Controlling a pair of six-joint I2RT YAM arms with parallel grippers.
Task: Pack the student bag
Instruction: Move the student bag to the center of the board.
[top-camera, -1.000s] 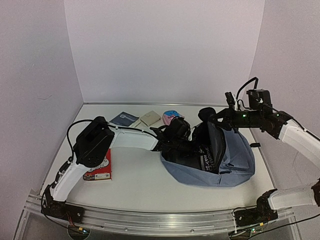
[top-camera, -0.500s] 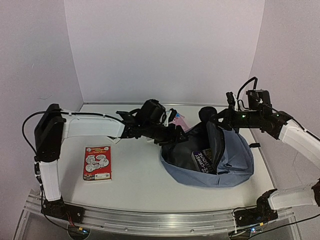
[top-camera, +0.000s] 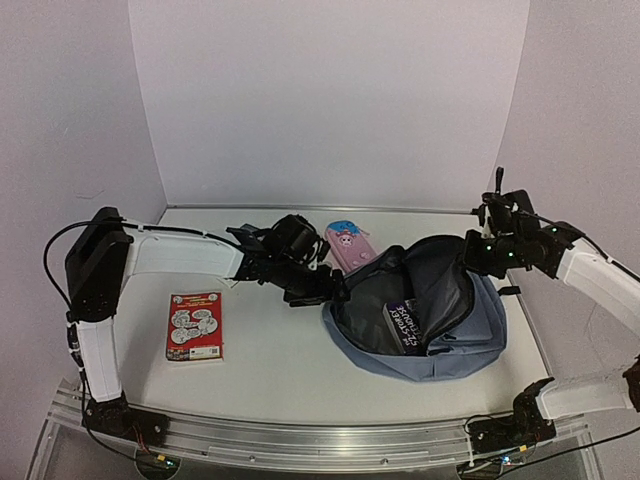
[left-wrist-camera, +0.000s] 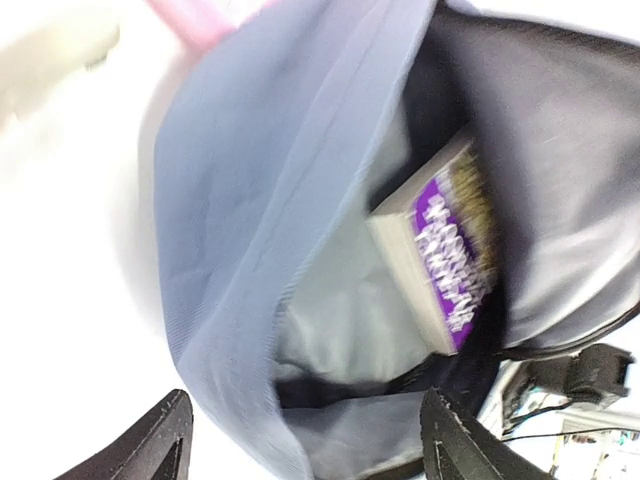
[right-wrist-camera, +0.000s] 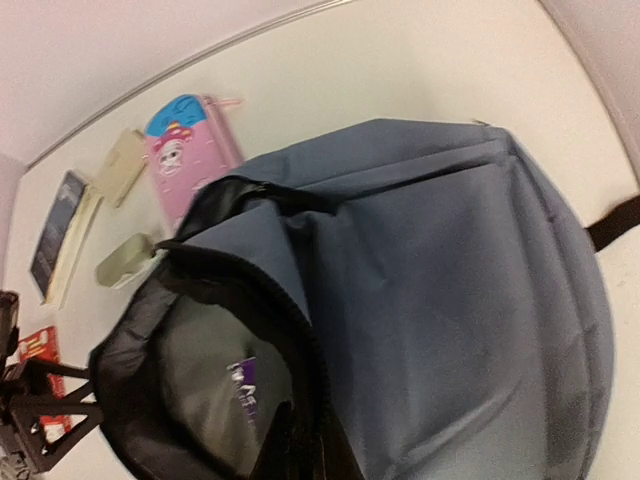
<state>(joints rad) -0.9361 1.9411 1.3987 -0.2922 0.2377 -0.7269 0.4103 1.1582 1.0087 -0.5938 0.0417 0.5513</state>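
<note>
**Bag held open, one book in, more to fetch**

The desk (top-camera: 280, 370) carries everything, and the student bag (top-camera: 470, 330) lies on its side on it, toward the right arm, with its mouth facing the left arm and the dark lining showing. The right hand (top-camera: 478, 252) sits at the bag's upper rim. It is closed and, as far as the overhead view shows, it pinches that rim to keep the mouth gaping; its own camera shows the closed fingertips at the bottom of the frame, the black edge (right-wrist-camera: 290, 400) running down to them. The left hand (top-camera: 335, 290) hovers just outside the bag's mouth, jaws spread wide with nothing between them.

Inside the bag a purple-covered book (left-wrist-camera: 450, 265) leans against the lining. A pink pencil case (top-camera: 348, 245) lies just beyond the bag's mouth, toward the back wall. A red booklet (top-camera: 194, 325) lies well away from the bag, on the left arm's side.

Judged from this, packing is only begun. The main risk is the rim slipping from the right hand, since soft fabric would sag and close the mouth over the book. The next item could also catch on the bag's lower lip (left-wrist-camera: 250, 200) and drag the whole bag along the desk. The leaning book may block anything flat pushed in after it, and the pencil case lies close enough to the bag's mouth to be knocked aside by the left arm
</note>
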